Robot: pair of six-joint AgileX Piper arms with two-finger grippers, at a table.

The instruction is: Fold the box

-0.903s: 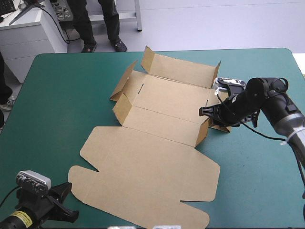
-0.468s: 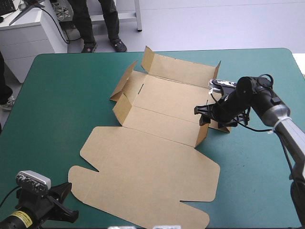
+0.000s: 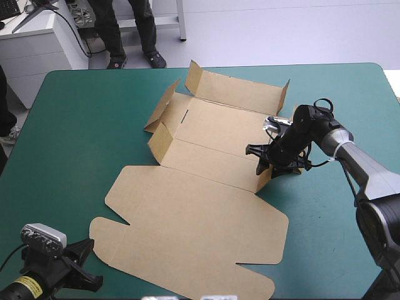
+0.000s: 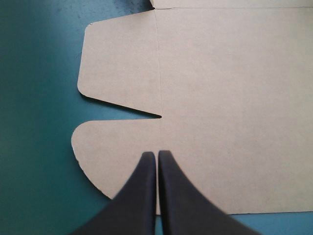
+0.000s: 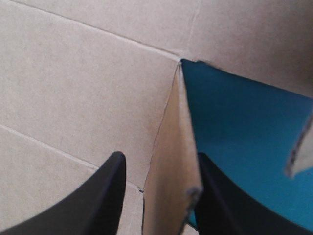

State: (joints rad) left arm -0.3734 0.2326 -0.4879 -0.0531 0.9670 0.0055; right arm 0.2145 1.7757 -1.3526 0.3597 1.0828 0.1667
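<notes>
High view: brown box [image 3: 206, 206] spread across the middle of the teal-green table [image 3: 81, 125], walls partly raised on the half nearer the far edge, broad lid panel [image 3: 187, 244] flat toward the near edge. Right gripper [image 3: 259, 159] at the box's right end, black fingers spread astride an upright side flap [image 5: 171, 161], flap standing between them, not pinched. Left gripper [image 4: 157, 154] by the near left corner, fingers pressed together in one point, over a rounded lid tab [image 4: 112, 147] lying flat.
</notes>
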